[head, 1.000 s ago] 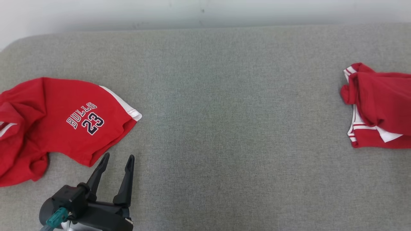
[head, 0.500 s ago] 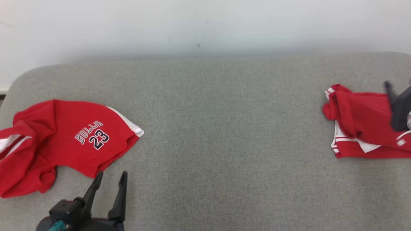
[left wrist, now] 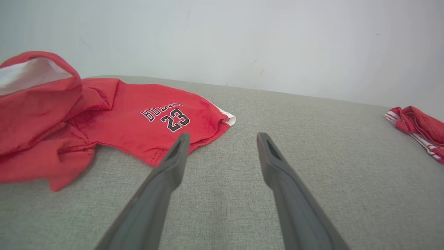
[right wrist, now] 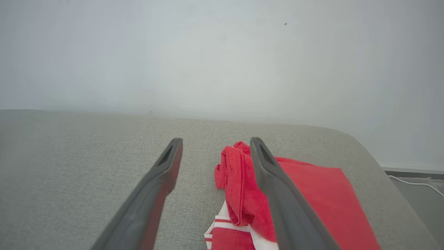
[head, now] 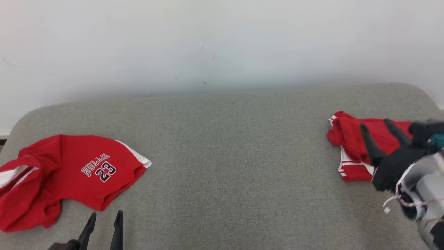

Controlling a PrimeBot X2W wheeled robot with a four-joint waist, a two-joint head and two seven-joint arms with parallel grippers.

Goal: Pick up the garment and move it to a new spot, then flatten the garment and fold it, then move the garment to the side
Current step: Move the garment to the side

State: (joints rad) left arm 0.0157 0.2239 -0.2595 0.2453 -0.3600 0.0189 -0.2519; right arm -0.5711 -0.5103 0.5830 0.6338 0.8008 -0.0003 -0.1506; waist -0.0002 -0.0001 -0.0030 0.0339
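Observation:
A crumpled red garment point(head: 69, 173) printed "BULLS 23", with white trim, lies at the left of the grey padded surface point(head: 225, 156); the left wrist view shows this garment point(left wrist: 138, 118) too. My left gripper point(head: 106, 214) is open and empty just in front of its near hem, and its open gripper point(left wrist: 223, 136) hovers over bare cloth. A second red garment point(head: 347, 139) with white stripes lies bunched at the right. My right gripper point(head: 375, 124) is open above it, holding nothing. In the right wrist view the gripper point(right wrist: 215, 140) has one finger over that garment point(right wrist: 312, 194).
A white wall point(head: 222, 41) rises directly behind the surface. The surface's rounded right edge drops to a floor with a white cable point(right wrist: 412, 182). Wide bare grey cloth lies between the two garments.
The head camera has tilted up, so the whole picture has slid down. My right gripper has come in from the right and now stands over the right garment. Both garments lie unmoved.

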